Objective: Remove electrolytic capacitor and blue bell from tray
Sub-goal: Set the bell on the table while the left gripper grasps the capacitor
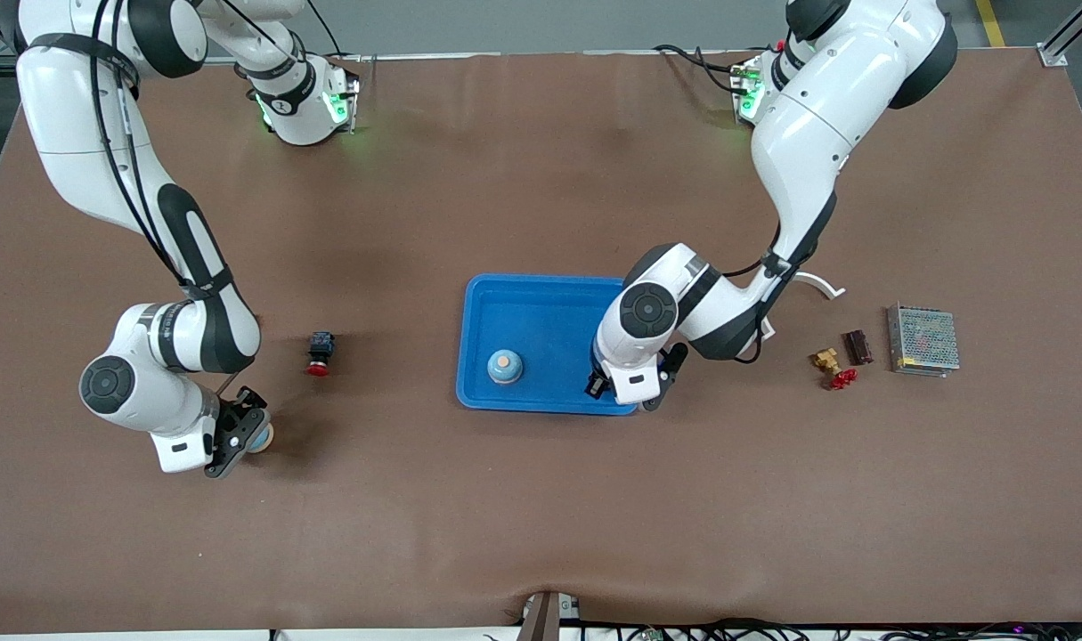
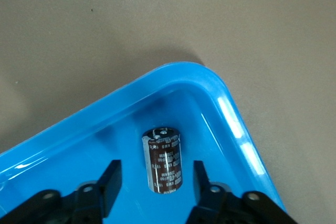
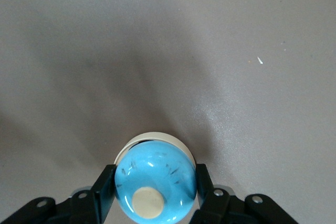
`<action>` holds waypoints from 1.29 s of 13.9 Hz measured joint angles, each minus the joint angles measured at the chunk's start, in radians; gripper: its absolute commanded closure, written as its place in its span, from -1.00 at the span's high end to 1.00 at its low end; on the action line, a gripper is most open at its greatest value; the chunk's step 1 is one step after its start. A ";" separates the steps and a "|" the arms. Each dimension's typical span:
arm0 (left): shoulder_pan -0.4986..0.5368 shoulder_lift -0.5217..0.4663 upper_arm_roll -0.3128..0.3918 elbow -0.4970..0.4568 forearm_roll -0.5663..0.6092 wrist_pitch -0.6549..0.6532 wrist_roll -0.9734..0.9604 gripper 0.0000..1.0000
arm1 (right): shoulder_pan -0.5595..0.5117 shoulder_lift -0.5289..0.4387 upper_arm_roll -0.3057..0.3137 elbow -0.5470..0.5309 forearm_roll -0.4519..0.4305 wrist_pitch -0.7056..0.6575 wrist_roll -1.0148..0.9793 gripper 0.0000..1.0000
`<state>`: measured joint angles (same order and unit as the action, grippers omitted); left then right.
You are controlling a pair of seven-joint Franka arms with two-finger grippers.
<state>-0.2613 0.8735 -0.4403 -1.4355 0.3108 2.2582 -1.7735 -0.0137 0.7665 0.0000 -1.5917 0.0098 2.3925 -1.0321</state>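
Left wrist view: left end effector (image 2: 153, 182) apart, straddling brown cylindrical electrolytic capacitor (image 2: 164, 159) in bright blue plastic tray (image 2: 220, 95); next, clamp and lift. Right end effector (image 3: 153, 187) clamped on glossy blue bell (image 3: 155, 184), off the tray.

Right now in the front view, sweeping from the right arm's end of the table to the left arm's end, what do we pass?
Right gripper shut on a blue domed bell → black-and-red push button → second blue domed bell in the bright blue plastic tray → left gripper → brass fitting → dark brown block → grey metal mesh box.
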 measured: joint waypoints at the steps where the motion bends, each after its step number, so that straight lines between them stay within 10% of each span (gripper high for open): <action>1: 0.000 0.003 0.000 0.000 0.000 0.006 -0.002 0.13 | 0.000 0.001 0.000 0.000 0.008 0.002 0.000 1.00; 6: 0.000 0.022 0.000 0.000 0.000 0.017 -0.003 -0.23 | -0.005 0.006 0.000 0.000 0.054 0.008 0.001 1.00; 10: 0.000 0.024 0.000 0.000 0.000 0.017 -0.003 -1.00 | -0.004 0.002 0.013 0.036 0.082 -0.088 0.095 1.00; 18: 0.006 -0.020 0.000 0.047 0.000 -0.038 0.043 -1.00 | 0.056 -0.098 0.063 0.076 0.092 -0.317 0.606 1.00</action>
<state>-0.2557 0.8535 -0.4403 -1.3886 0.3112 2.2202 -1.7309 0.0426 0.6685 0.0634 -1.5160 0.1017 2.0758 -0.4257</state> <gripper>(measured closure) 0.665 0.000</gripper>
